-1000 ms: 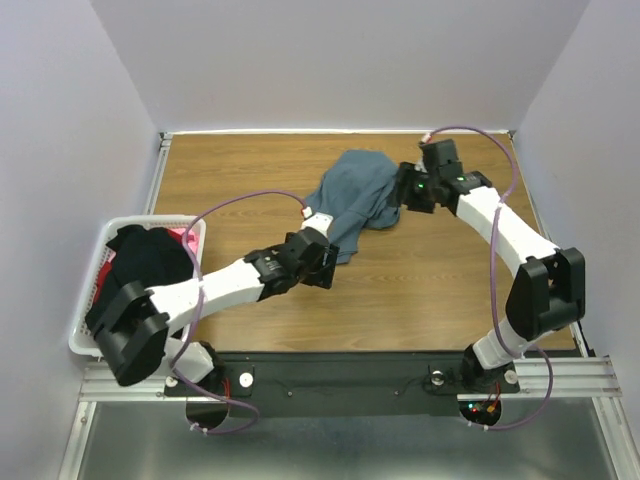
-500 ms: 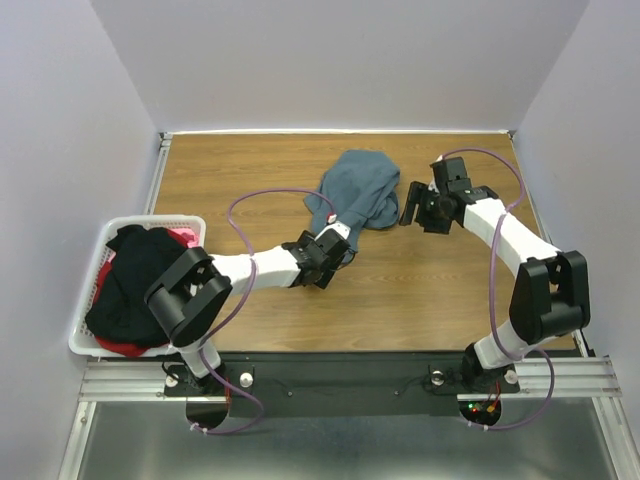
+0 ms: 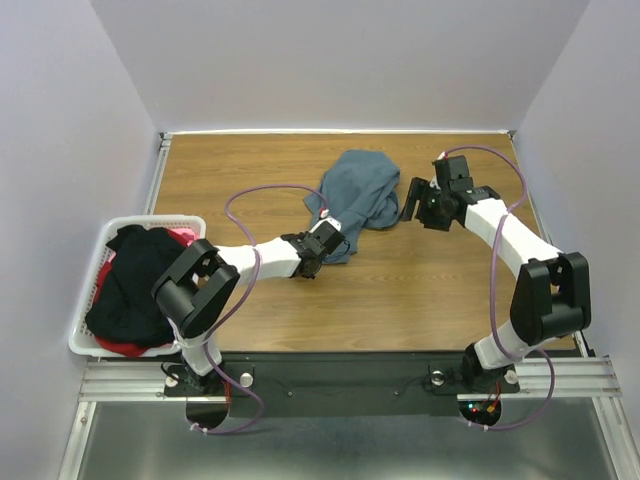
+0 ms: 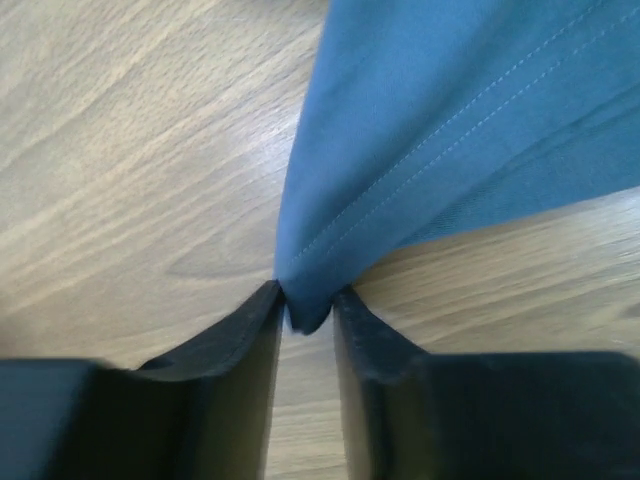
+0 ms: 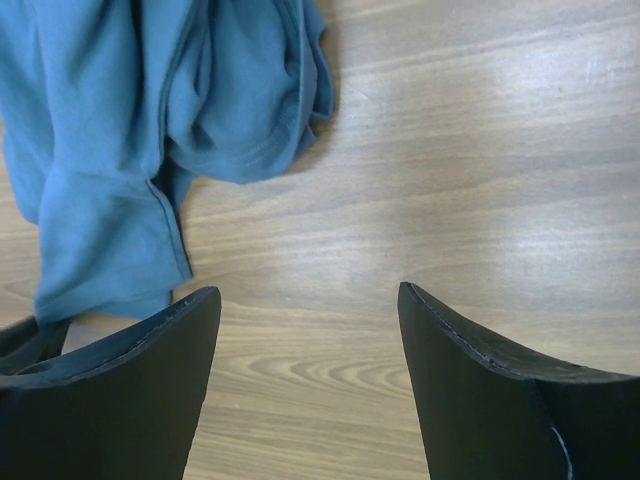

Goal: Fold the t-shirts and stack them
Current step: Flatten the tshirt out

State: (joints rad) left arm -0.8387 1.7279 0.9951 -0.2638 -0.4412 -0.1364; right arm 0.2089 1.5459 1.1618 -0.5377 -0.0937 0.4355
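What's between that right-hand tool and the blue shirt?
Just bare wooden table, best seen in the right wrist view: the open right tool sits near the blue shirt, whose hem almost reaches it.

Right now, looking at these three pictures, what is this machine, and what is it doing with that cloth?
It is two white robot arms bolted to the near edge of a wooden table. The wide picture is taken from above and behind them. The other two come from small cameras on each wrist, so the black shapes at the bottom are that arm's own fingers.

On the table lies a crumpled blue-grey t-shirt. The left gripper has pinched a stitched edge of it between its fingers. The right gripper is open, holds nothing and hovers beside the shirt. At the left, a white basket holds a black t-shirt with a red-pink cloth showing from under it.
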